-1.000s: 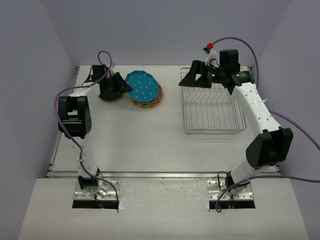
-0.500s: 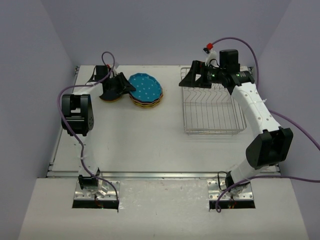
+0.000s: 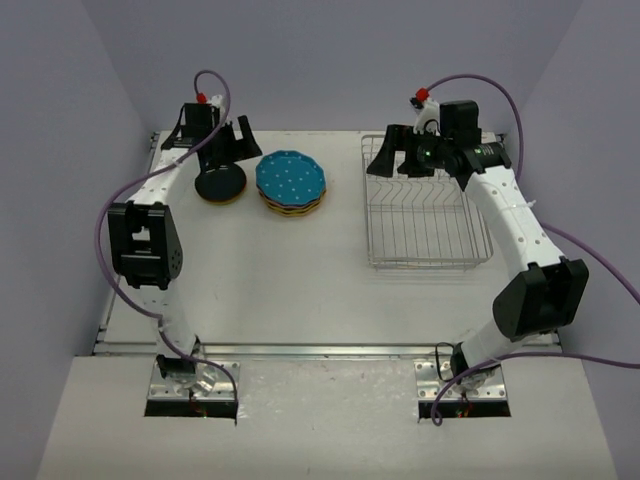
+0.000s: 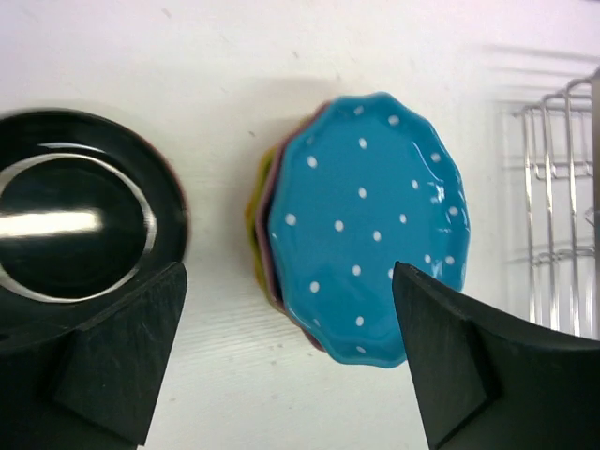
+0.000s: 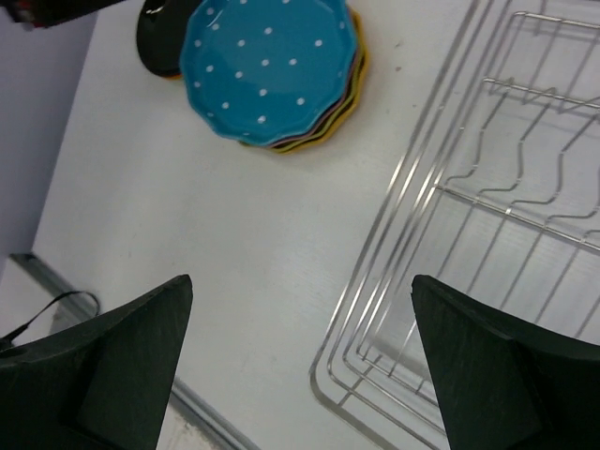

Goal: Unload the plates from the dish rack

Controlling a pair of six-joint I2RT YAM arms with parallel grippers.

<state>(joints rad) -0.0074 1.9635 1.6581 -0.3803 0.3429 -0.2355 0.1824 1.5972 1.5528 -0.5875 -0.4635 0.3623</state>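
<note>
A black plate (image 3: 220, 184) lies flat at the far left of the table, with a thin orange rim showing under it. Right of it is a stack of plates topped by a teal dotted plate (image 3: 291, 178); pink and yellow edges peek out below. In the left wrist view the black plate (image 4: 75, 216) and the teal plate (image 4: 366, 225) lie beneath my left gripper (image 4: 289, 274). This left gripper (image 3: 233, 145) hangs open above them, holding nothing. The dish rack (image 3: 425, 215) holds no plates. My right gripper (image 3: 393, 160) is open over the rack's far left corner.
In the right wrist view, the rack's wire corner (image 5: 394, 281) lies under the right gripper (image 5: 302, 281), with the teal plate (image 5: 267, 66) further off. The enclosure walls stand close behind both grippers. The metal table edge (image 5: 56, 281) runs at lower left.
My left gripper has opened, let go of the teal plate and lifted back toward the far wall. The teal plate now lies flat on the stack. The right arm has barely shifted.
</note>
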